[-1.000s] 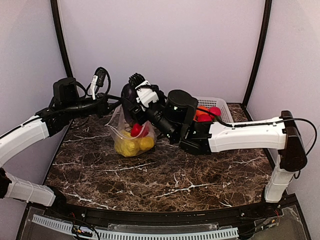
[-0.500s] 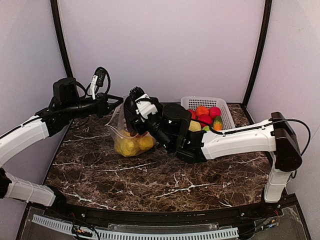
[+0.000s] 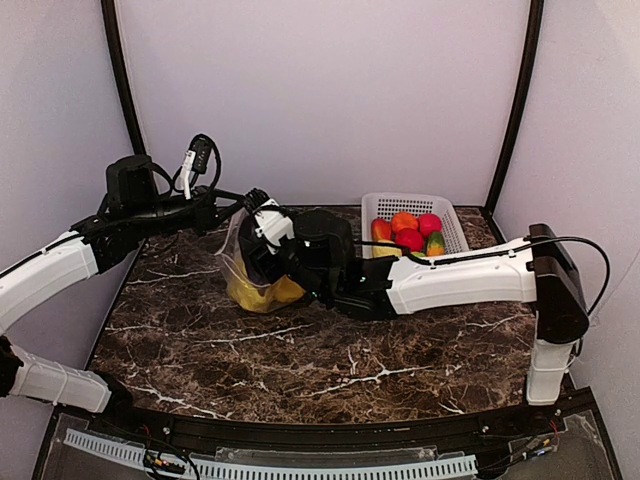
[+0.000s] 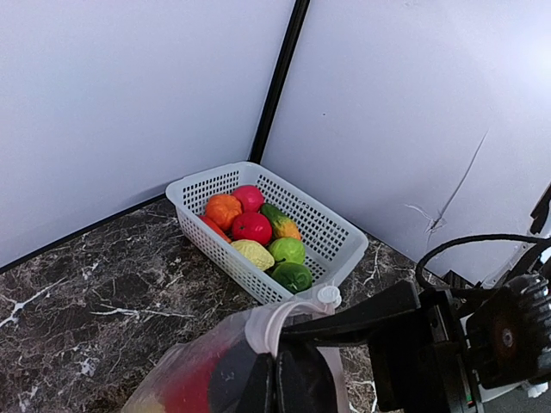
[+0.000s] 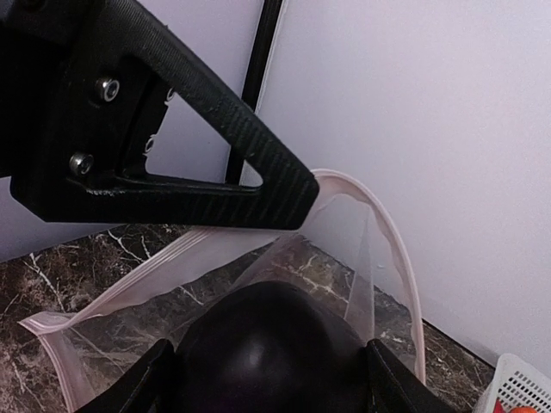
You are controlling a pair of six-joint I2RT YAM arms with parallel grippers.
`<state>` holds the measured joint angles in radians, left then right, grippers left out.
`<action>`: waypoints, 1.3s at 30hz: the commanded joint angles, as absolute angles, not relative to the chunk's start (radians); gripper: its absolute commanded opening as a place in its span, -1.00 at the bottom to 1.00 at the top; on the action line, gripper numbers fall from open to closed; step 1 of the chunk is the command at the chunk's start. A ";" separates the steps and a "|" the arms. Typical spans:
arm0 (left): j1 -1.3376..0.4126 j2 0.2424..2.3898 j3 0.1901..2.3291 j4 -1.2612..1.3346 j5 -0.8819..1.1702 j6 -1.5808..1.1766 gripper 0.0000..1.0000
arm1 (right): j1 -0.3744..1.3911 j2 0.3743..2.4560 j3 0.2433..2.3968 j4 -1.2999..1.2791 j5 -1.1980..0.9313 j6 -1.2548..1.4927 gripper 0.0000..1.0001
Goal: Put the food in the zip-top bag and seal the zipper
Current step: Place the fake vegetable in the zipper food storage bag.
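standing upright in the left end effector (image 4: 277, 379), zip-top bag (image 4: 185, 374) gapes upward

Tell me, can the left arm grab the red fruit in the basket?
Probably not: its hand holds the zip-top bag, and the right arm lies between it and the basket.

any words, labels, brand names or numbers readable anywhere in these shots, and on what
None: no word, number or logo can be read in any view.
The zip-top bag, the white basket and the arms' white covers show no legible print.
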<state>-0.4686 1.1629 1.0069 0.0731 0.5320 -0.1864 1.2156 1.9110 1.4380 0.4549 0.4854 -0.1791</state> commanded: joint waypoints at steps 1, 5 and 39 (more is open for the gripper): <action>-0.471 1.129 1.012 0.112 0.549 -0.192 -0.99 | 1.221 1.963 1.547 0.297 0.446 -0.111 -0.20; -0.471 1.129 1.011 0.112 0.547 -0.191 -0.99 | 1.220 1.987 1.599 0.235 0.452 -0.089 -0.11; -0.471 1.128 1.008 0.106 0.524 -0.185 -0.99 | 1.005 1.600 1.569 -0.375 0.132 0.297 0.51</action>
<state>-0.4686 1.1625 1.0069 0.0731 0.5293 -0.1871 1.0840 1.5795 1.5291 -0.2295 0.2413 0.1894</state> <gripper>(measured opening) 0.008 0.779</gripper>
